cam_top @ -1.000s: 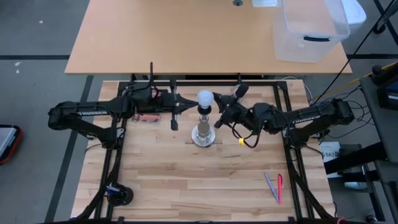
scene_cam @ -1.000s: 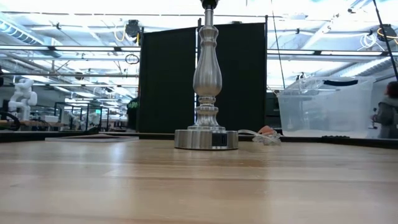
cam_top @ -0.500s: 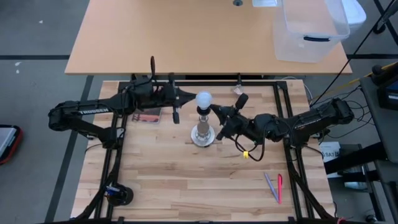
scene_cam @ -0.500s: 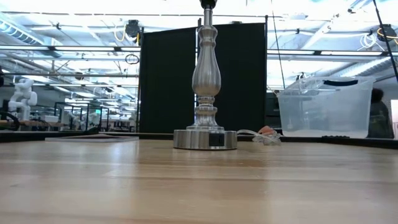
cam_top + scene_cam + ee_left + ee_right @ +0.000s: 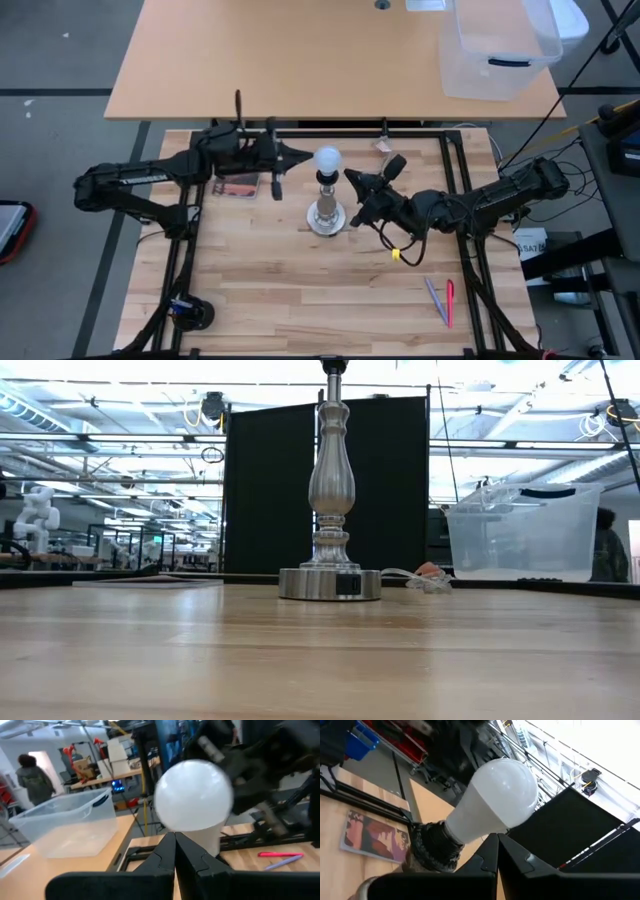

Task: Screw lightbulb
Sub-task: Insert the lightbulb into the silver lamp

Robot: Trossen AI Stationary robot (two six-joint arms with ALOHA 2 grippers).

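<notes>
The white frosted lightbulb (image 5: 327, 158) sits upright in the black socket (image 5: 432, 847) on top of the silver round-based stand (image 5: 327, 215); the stand's base (image 5: 330, 582) rests on the wooden table. My left gripper (image 5: 305, 156) is shut, just left of the bulb's globe at its height; the bulb shows large in the left wrist view (image 5: 194, 795). My right gripper (image 5: 349, 178) is shut, just right of the stand and below the globe; the right wrist view looks up at the bulb (image 5: 500, 795). My left gripper's shut fingertips (image 5: 175, 840) stand right at the bulb's globe, level from the table's left; I cannot tell whether they touch it. My right gripper's shut fingertips (image 5: 497, 840) point at the bulb's neck (image 5: 465, 827) from the right and below; I cannot tell whether they touch it.
A clear plastic bin (image 5: 497, 50) stands on the far tan table. A printed card (image 5: 238, 188) lies under the left arm. Two pens (image 5: 440, 300) lie near the right front. A person (image 5: 32, 780) stands in the room beyond.
My left gripper has gone a little toward the far edge, staying beside the bulb. My right gripper has gone toward the near edge. The stand has shifted slightly to the left.
</notes>
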